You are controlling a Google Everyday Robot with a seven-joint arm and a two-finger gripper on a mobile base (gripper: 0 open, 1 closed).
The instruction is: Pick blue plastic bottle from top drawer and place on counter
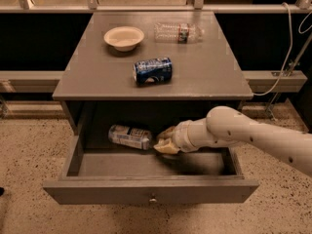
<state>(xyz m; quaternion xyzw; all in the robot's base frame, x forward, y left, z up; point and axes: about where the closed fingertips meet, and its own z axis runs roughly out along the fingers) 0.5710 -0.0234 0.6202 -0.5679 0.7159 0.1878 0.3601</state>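
The blue plastic bottle (pixel 129 136) lies on its side at the back left of the open top drawer (pixel 146 189), its pale label facing up. My gripper (pixel 163 141) is inside the drawer, just to the right of the bottle, with its cream-coloured fingers (pixel 167 148) pointing left at the bottle's end. The white arm reaches in from the right. The counter (pixel 204 72) is the grey cabinet top above the drawer.
On the counter lie a dark blue soda can (pixel 153 70) in the middle, a cream bowl (pixel 124 37) at the back left and a clear crinkled bottle (pixel 178 32) at the back. A cable (pixel 287 48) hangs at the right. Speckled floor surrounds the cabinet.
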